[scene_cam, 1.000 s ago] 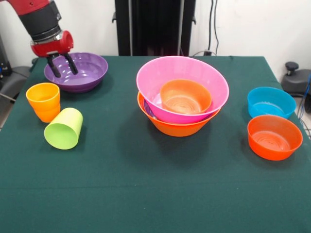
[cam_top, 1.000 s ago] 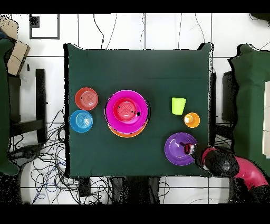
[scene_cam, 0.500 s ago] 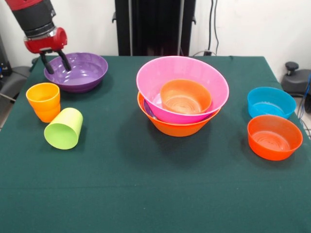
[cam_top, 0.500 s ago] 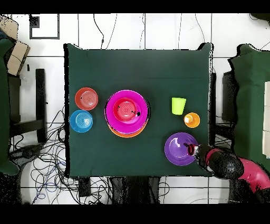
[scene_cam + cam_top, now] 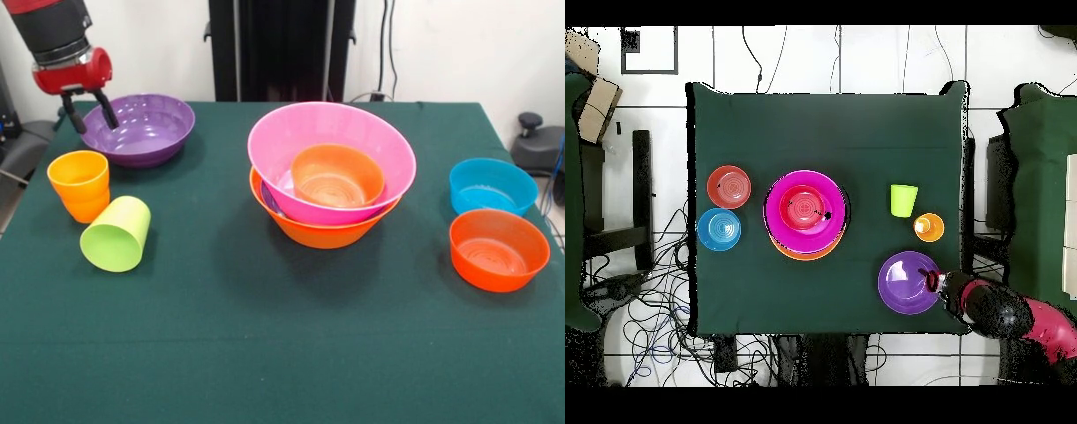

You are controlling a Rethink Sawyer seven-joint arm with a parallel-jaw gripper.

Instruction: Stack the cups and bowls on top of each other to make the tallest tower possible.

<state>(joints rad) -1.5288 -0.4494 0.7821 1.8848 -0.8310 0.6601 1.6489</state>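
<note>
My gripper (image 5: 88,113) is open and hangs at the far left rim of a wide purple bowl (image 5: 146,131), one finger inside the rim and one outside. It also shows in the overhead view (image 5: 936,281) at that bowl's (image 5: 905,283) edge. The tower (image 5: 331,172) stands mid-table: yellow-orange bowl (image 5: 322,231) at the base, a sliver of purple bowl (image 5: 269,199), the pink bowl (image 5: 353,124), and a small red-orange bowl (image 5: 337,175) inside. An orange cup (image 5: 79,184) stands upright. A lime green cup (image 5: 116,233) lies on its side. No small lime green bowl shows.
A blue bowl (image 5: 491,185) and a red-orange bowl (image 5: 499,249) sit at the right of the green table (image 5: 282,353). In the overhead view other green-covered tables flank the table and cables (image 5: 655,320) lie on the floor.
My gripper has risen and drifted from over the purple bowl's inside to its outer rim, still open. The bowl has barely shifted. Nothing else moved.
</note>
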